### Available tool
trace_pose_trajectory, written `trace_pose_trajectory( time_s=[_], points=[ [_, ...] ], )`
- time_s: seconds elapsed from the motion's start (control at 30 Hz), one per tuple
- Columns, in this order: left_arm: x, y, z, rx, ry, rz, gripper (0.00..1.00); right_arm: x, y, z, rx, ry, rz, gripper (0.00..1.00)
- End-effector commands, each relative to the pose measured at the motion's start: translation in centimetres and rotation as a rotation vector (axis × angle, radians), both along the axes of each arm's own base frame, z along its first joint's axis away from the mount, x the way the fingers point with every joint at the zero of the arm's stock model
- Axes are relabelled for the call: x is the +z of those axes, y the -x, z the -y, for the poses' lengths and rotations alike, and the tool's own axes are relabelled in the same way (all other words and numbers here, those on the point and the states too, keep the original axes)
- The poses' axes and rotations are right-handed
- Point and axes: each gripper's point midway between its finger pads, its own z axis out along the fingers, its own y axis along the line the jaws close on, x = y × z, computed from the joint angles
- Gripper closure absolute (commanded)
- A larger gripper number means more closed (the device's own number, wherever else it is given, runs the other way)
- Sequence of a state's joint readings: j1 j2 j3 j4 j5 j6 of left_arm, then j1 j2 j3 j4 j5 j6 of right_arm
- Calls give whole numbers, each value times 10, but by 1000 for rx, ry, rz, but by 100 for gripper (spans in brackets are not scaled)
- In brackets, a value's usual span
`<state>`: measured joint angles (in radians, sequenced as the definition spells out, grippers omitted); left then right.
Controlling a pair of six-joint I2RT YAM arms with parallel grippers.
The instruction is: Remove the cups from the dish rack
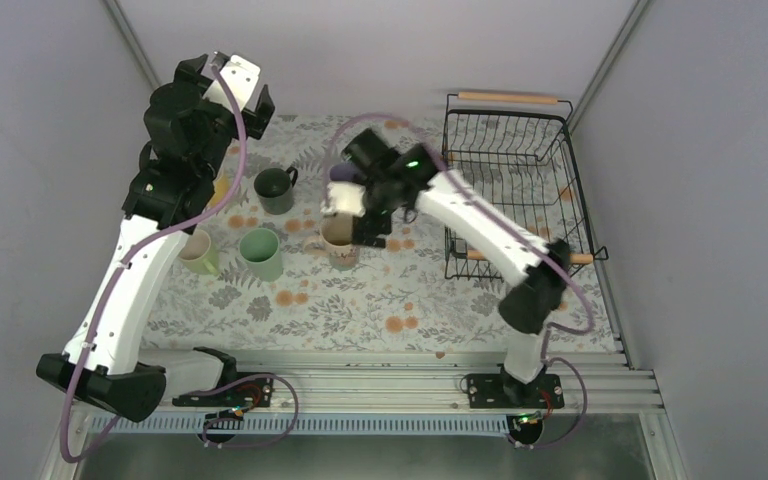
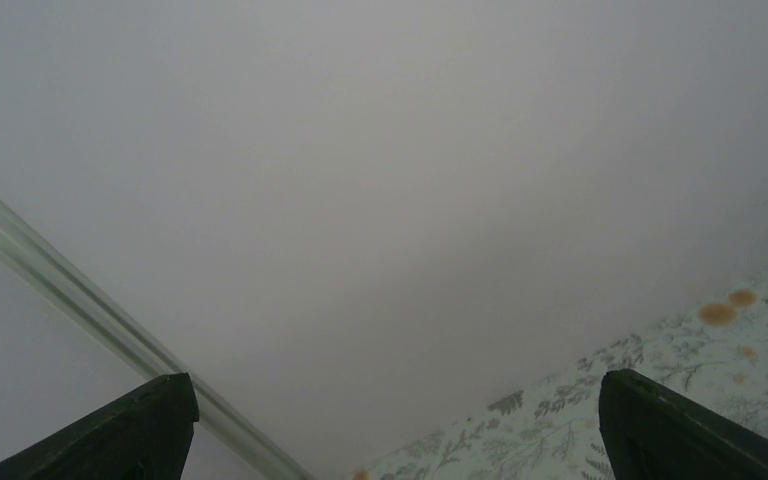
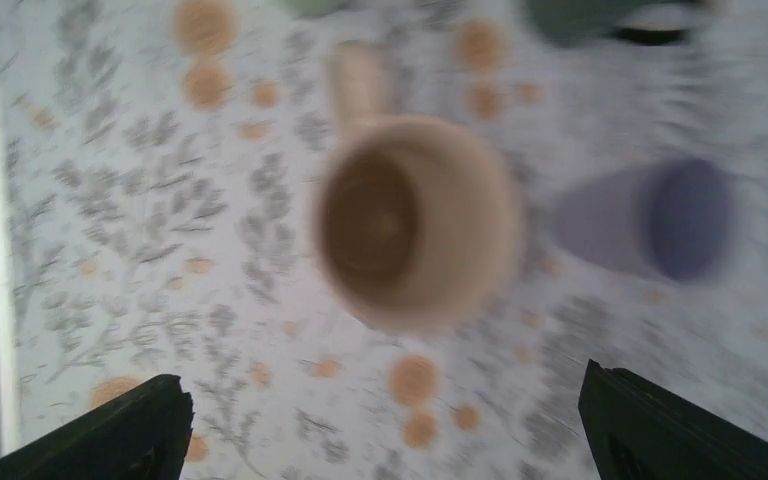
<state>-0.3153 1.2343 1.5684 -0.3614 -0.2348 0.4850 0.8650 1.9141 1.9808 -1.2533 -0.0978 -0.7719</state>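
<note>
The beige mug [image 1: 338,243] stands upright on the floral cloth; in the right wrist view it [image 3: 415,235] is blurred, just beyond my fingers. My right gripper [image 1: 365,228] [image 3: 385,430] is open and empty right over it. The lavender mug [image 1: 340,174] [image 3: 660,220] sits just behind it. The dark green mug [image 1: 275,190], mint green mug [image 1: 260,252] and olive mug [image 1: 198,252] stand to the left. A yellow mug [image 1: 222,188] is mostly hidden behind the left arm. My left gripper [image 1: 230,80] [image 2: 390,430] is open, raised, facing the back wall. The black wire dish rack [image 1: 515,180] holds no mug.
The rack stands at the far right against the side wall, wooden handles at its front and back. Grey walls close in the table on three sides. A metal corner post [image 2: 80,300] shows near the left gripper. The arm bases sit on a rail [image 1: 380,380] at the near edge.
</note>
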Motion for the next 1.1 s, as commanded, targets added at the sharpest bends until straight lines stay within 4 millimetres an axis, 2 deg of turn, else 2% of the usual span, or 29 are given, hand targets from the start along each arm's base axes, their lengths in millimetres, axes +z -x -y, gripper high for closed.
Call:
trace_pose_trajectory(
  time_s=[0.0,0.03,0.1,0.17,0.2,0.23,0.27,0.3,0.43,0.5,0.57,0.67,0.87,0.97,1.07],
  points=[
    [-20,6,-13,9,8,-39,0,90,-42,56,-216,-234,173,0],
    [-28,7,-13,-6,17,-54,0,110,-53,77,-286,-286,244,0],
    [-43,9,-15,-30,28,-81,0,130,-71,118,-410,-367,374,0],
    [-57,13,-18,-23,44,-99,0,148,-78,159,-525,-441,506,0],
    [-63,14,-20,-16,59,-109,0,153,-78,176,-584,-477,550,0],
    [-68,17,-22,-12,70,-116,0,148,-74,191,-626,-489,565,0],
    [-74,19,-22,-13,80,-127,0,151,-70,205,-663,-512,592,0],
    [-80,23,-21,-23,92,-136,0,152,-64,214,-688,-534,609,0],
    [-89,42,-27,-22,128,-114,0,155,-30,236,-734,-633,645,0],
    [-85,58,-32,-16,140,-73,0,151,-12,244,-723,-659,662,0],
    [-92,71,-36,-13,147,-66,0,141,0,257,-750,-661,698,0],
    [-110,84,-44,26,175,-88,0,113,14,267,-770,-637,690,0],
    [-162,109,-67,127,187,-89,0,90,41,284,-814,-717,750,0],
    [-192,126,-69,120,205,-61,0,80,41,304,-941,-753,795,0],
    [-217,138,-75,135,201,-24,0,64,40,314,-1018,-767,815,0]
  ],
)
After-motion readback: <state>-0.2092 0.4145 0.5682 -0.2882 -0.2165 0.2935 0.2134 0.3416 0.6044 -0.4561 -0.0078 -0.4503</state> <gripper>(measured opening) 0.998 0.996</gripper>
